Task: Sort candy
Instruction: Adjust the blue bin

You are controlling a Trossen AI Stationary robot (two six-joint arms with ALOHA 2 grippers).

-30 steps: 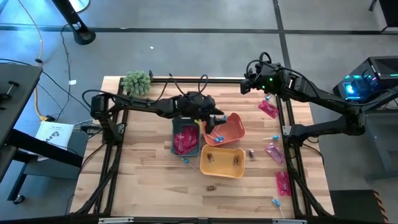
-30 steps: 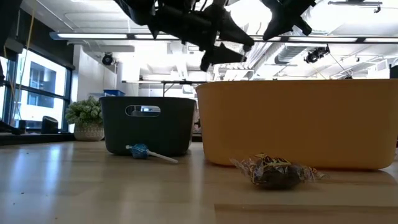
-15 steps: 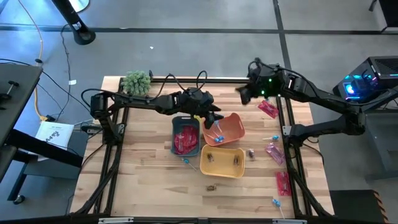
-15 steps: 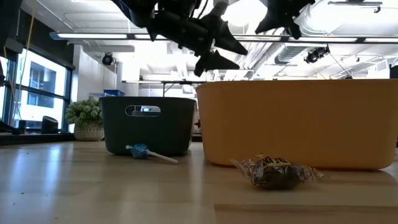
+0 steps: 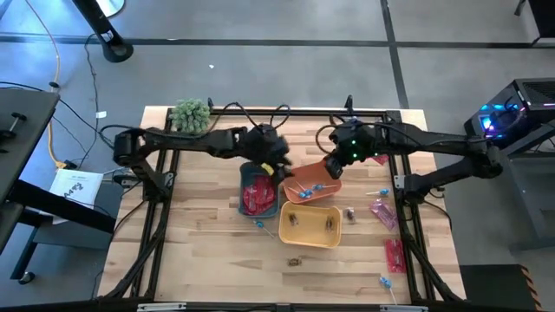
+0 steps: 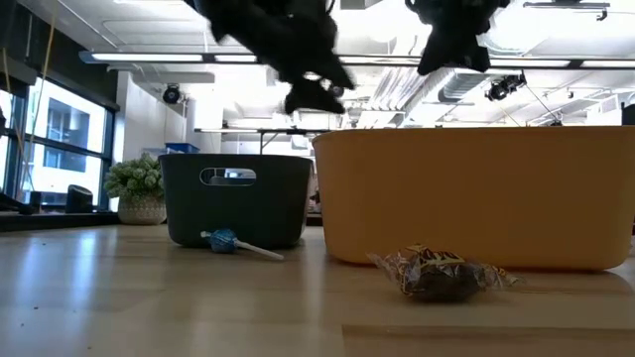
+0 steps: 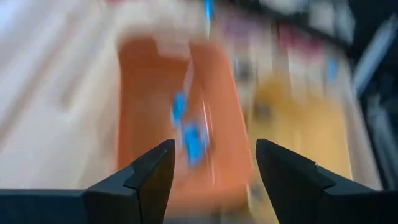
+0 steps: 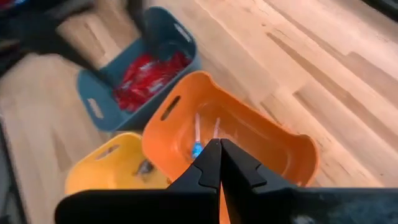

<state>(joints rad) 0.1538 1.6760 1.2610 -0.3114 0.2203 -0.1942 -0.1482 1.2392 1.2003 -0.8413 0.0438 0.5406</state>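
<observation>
Candy lies sorted and unsorted across the wooden table (image 5: 199,251). Pink-red packets (image 5: 257,192) fill the grey-blue bin (image 5: 243,178), blue lollipops (image 5: 310,187) rest in the orange bin (image 5: 328,180), and small brown pieces (image 5: 329,224) sit in the yellow bin (image 5: 305,236). More packets (image 5: 382,212) and loose lollipops (image 5: 384,282) remain along the table's right side, one lollipop (image 6: 224,241) lies in front of the grey-blue bin, and a brown wrapped piece (image 6: 437,274) lies before the yellow bin.

Compared with a second ago, the right gripper (image 5: 340,159) has swung in from the table's far right corner and now hangs over the far rim of the orange bin; its fingers (image 8: 210,163) are pressed together with nothing between them, and the right wrist view looks down into the orange bin with lollipops showing past the fingertips. The left gripper (image 5: 281,165) has pulled back slightly from the orange bin toward the grey-blue one and now hovers over the gap between the two. Its fingers (image 7: 149,177) stand spread apart and empty, a little narrower than before; the left wrist view is blurred, showing the orange bin below. The bins and the green plant ball (image 5: 190,113) at the far left corner have not shifted.
</observation>
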